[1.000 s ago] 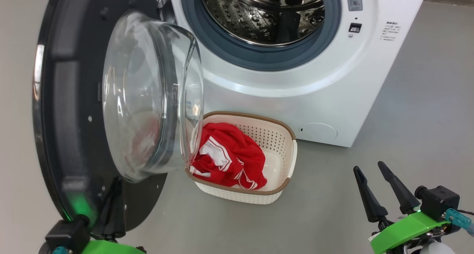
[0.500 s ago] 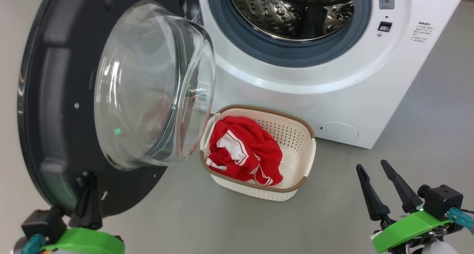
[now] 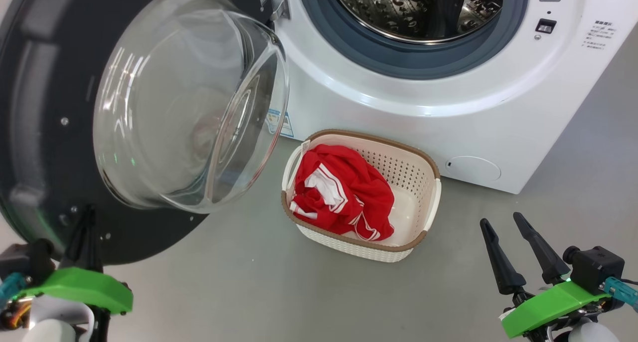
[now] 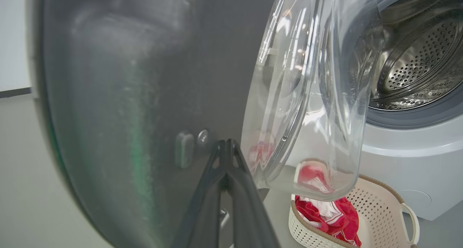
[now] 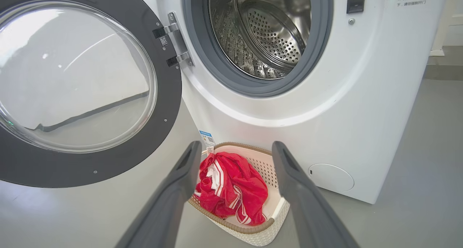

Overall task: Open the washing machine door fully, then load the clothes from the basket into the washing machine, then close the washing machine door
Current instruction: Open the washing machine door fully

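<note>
Now my closed left tool [image 4: 226, 144] presses the washing machine door [image 3: 30, 107] wide; my open right tool [image 3: 500, 219] faces the clothes [image 3: 344, 192].

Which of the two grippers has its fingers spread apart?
The right gripper: its fingers stand apart, holding nothing. The left gripper has fingers pressed together near the washing machine door.

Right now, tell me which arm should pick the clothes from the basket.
Right: the right claw is open and faces the clothes in the basket; the left claw is shut by the washing machine door.
</note>
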